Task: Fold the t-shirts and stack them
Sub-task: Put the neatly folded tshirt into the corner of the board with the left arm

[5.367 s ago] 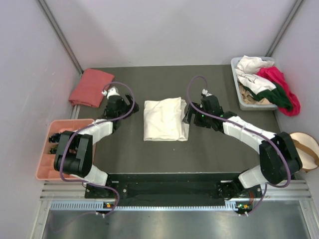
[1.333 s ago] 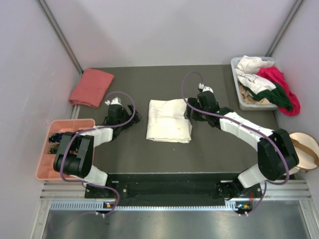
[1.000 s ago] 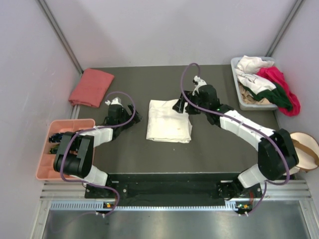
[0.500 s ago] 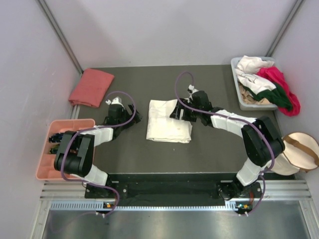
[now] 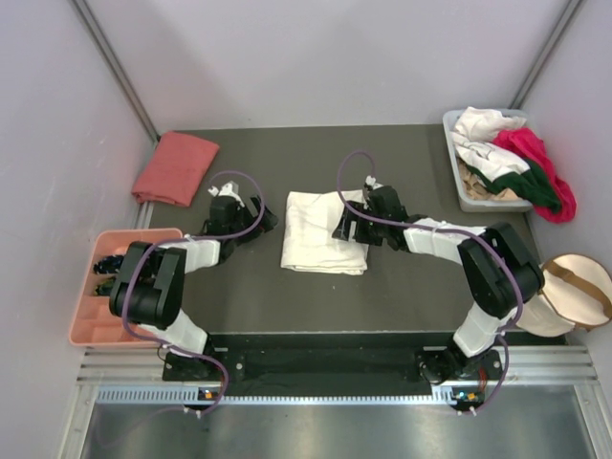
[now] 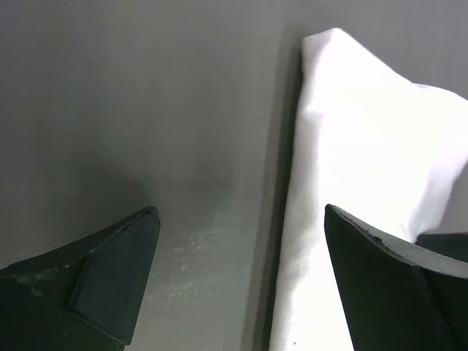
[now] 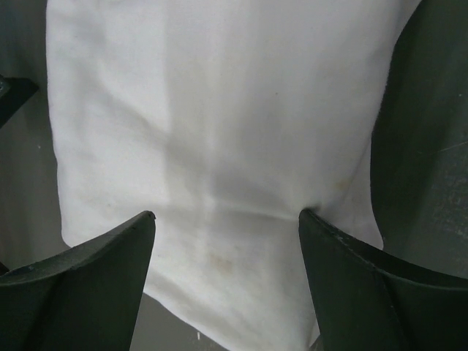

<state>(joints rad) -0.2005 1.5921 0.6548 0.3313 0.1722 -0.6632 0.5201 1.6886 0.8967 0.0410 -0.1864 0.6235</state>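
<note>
A folded cream-white t-shirt point(image 5: 323, 230) lies in the middle of the dark table. My right gripper point(image 5: 346, 226) is open and rests low over the shirt's right part; in the right wrist view point(image 7: 227, 219) its fingers straddle the white cloth point(image 7: 212, 110). My left gripper point(image 5: 268, 216) is open just left of the shirt; the left wrist view point(image 6: 241, 219) shows the shirt's left edge point(image 6: 351, 175) between its fingertips. A folded salmon-pink t-shirt point(image 5: 175, 167) lies at the back left. White, magenta and dark green shirts point(image 5: 512, 158) are heaped in a bin.
A grey bin point(image 5: 460, 192) stands at the back right, holding the heap of shirts. A pink compartment tray point(image 5: 85, 314) sits off the table's left edge. A round beige pouch with a tan strap point(image 5: 574, 292) lies at the right.
My right gripper moved left from beside the shirt's right edge onto the cloth. My left gripper moved right, up to the shirt's left edge. The shirt has barely shifted.
</note>
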